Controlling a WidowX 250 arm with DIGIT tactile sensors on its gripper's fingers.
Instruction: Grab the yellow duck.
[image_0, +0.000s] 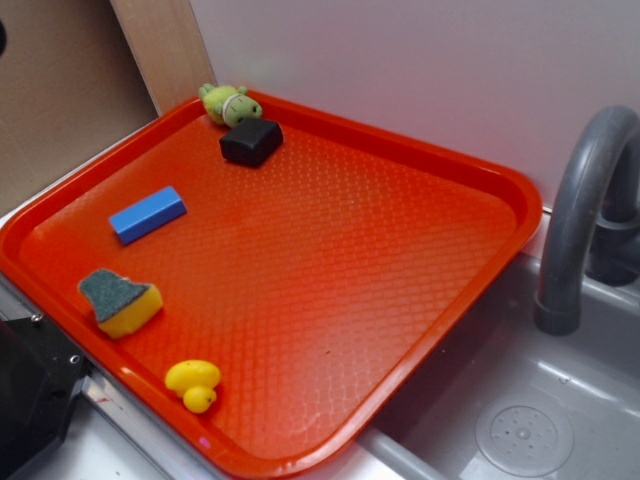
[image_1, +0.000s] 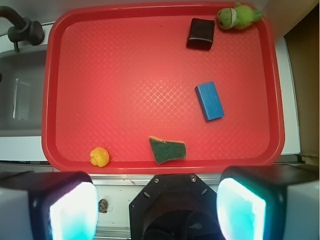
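Exterior view: the yellow duck (image_0: 193, 384) sits loose near the red tray's (image_0: 520, 200) lower-left rim, just below the sponge (image_0: 120, 301).

Wrist view: the gripper (image_1: 157, 207) hangs wide open and empty at bottom, duck (image_1: 100, 156) lower left, likely awaiting approach.
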